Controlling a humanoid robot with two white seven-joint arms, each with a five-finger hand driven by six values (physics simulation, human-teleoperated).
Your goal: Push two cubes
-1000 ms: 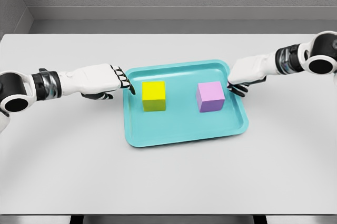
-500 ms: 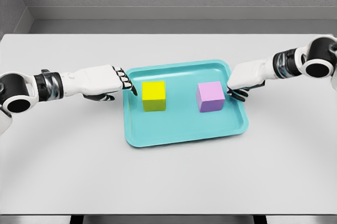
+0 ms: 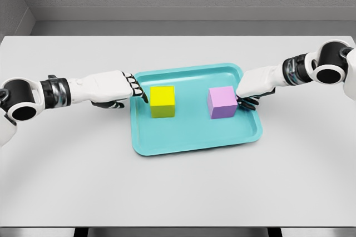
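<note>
A yellow cube and a pink cube sit side by side on a teal tray in the head view. My left hand comes from the left, fingers curled, its fingertips over the tray's left rim and just short of the yellow cube's left face. From the right, my right hand has its curled fingers right at the pink cube's right face; contact is hard to confirm. Neither hand holds anything.
The tray lies in the middle of a light grey table. A grey wall runs along the back edge, and the table's front edge shows at the bottom of the view.
Both hands have crept inward toward the cubes, the left rightward over the tray rim and the right leftward up to the pink cube. The cubes have not visibly moved.
</note>
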